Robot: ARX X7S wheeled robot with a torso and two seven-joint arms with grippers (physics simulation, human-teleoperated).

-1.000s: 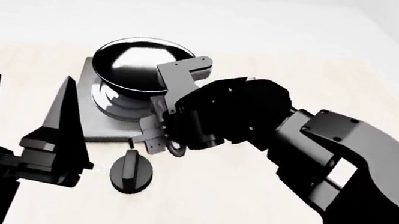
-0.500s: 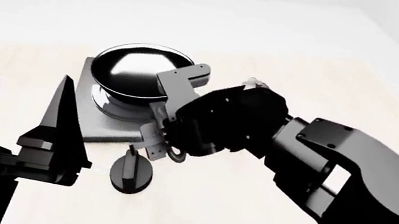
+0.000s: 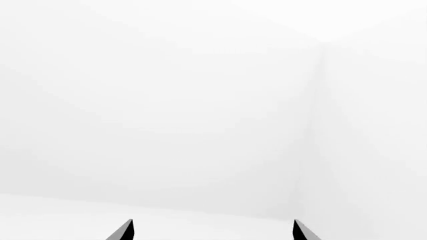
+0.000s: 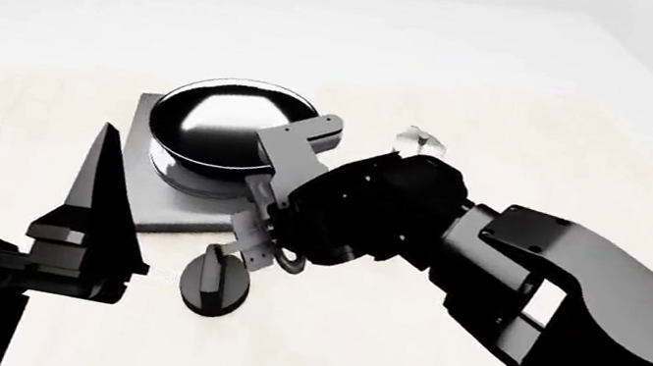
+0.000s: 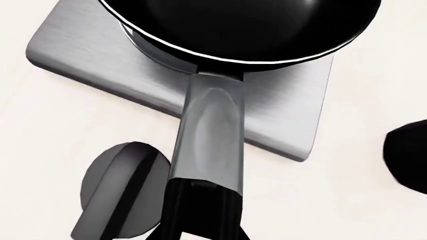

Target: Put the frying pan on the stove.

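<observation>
The glossy black frying pan (image 4: 225, 118) sits level over the dark rings of the square grey stove (image 4: 170, 207); I cannot tell whether it rests on them. My right gripper (image 4: 272, 196) is shut on the pan's handle (image 5: 210, 130) at the stove's near edge. In the right wrist view the pan's bowl (image 5: 233, 25) covers most of the stove (image 5: 87, 55), and the gripper (image 5: 200, 222) grips the handle's dark end. My left gripper (image 4: 35, 184) is open and empty at the lower left, away from the stove. The left wrist view shows only its fingertips (image 3: 127, 231) against white walls.
A small black round knob (image 4: 213, 283) lies on the light table just in front of the stove, and shows left of the handle in the right wrist view (image 5: 113, 195). A small silvery object (image 4: 417, 141) peeks out behind my right arm. A dark shape (image 5: 408, 155) sits right of the stove.
My right gripper has lowered and levelled the pan over the stove and drawn back slightly toward me. The silvery object behind the arm has come into view. The left arm has not moved.
</observation>
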